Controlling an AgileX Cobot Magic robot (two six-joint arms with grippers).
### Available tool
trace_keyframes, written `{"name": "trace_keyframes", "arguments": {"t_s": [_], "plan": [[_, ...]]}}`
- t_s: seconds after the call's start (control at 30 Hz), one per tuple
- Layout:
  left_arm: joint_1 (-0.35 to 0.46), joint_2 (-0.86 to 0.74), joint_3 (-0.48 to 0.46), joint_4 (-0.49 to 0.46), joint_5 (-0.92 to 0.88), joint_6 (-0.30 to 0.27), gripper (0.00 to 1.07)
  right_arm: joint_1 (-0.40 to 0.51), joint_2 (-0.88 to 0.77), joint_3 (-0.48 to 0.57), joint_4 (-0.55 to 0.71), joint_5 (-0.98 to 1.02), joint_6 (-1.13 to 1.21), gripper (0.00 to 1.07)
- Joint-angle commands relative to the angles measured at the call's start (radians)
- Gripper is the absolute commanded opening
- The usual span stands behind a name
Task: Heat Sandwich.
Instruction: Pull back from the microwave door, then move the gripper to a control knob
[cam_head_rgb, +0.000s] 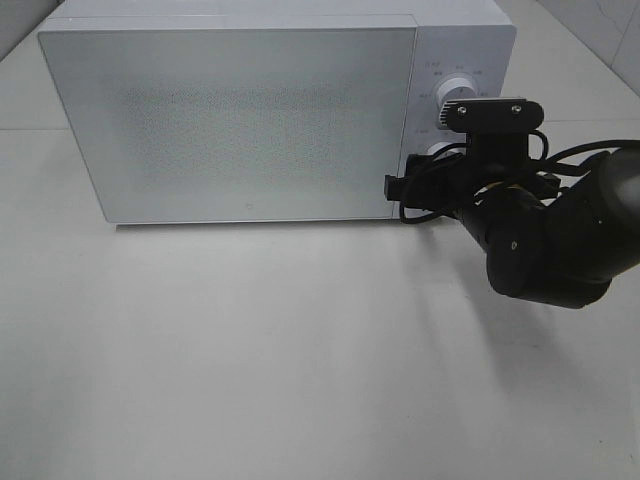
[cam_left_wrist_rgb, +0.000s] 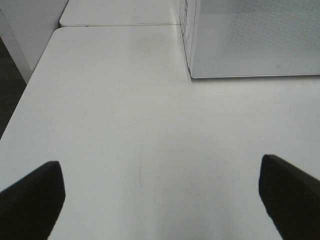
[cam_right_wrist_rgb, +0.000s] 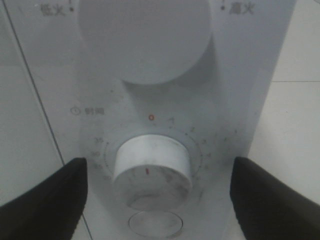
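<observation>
You've got one microwave (cam_head_rgb: 230, 120), door shut, two dials (cam_head_rgb: 460, 95). Right gripper (cam_right_wrist_rgb: 159, 200) spread wide, straddling its lower dial (cam_right_wrist_rgb: 150, 162). Left gripper (cam_left_wrist_rgb: 160, 197) spread over table (cam_left_wrist_rgb: 125, 125) by its front-left corner. Sandwich: can't tell where.

White table (cam_head_rgb: 300, 380), dark floor (cam_left_wrist_rgb: 7, 100)

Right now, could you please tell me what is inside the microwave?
The microwave door is shut, and its dotted panel shows nothing behind it. No sandwich appears in any view, so I cannot tell whether it is inside.
</observation>
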Motion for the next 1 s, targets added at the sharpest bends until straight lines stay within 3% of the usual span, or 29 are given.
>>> {"name": "trace_keyframes", "arguments": {"t_s": [0.03,0.2,0.27,0.33,0.4,0.43,0.5,1.0], "plan": [[0.004,-0.024,0.002,-0.005,-0.007,-0.005,1.01,-0.005,-0.002,-0.009,-0.004,-0.016,0.0,0.74],[0.004,-0.024,0.002,-0.005,-0.007,-0.005,1.01,-0.005,-0.002,-0.009,0.0,-0.017,0.0,0.61],[0.004,-0.024,0.002,-0.005,-0.007,-0.005,1.01,-0.005,-0.002,-0.009,0.003,-0.019,0.0,0.45],[0.004,-0.024,0.002,-0.005,-0.007,-0.005,1.01,-0.005,-0.002,-0.009,0.003,-0.019,-0.003,0.39],[0.004,-0.024,0.002,-0.005,-0.007,-0.005,1.01,-0.005,-0.002,-0.009,0.003,-0.019,-0.02,0.2],[0.004,-0.024,0.002,-0.005,-0.007,-0.005,1.01,-0.005,-0.002,-0.009,0.003,-0.019,-0.02,0.2],[0.004,-0.024,0.002,-0.005,-0.007,-0.005,1.01,-0.005,-0.002,-0.009,0.003,-0.026,-0.022,0.08],[0.004,-0.024,0.002,-0.005,-0.007,-0.005,1.01,-0.005,-0.002,-0.009,0.002,-0.036,0.003,0.08]]}}
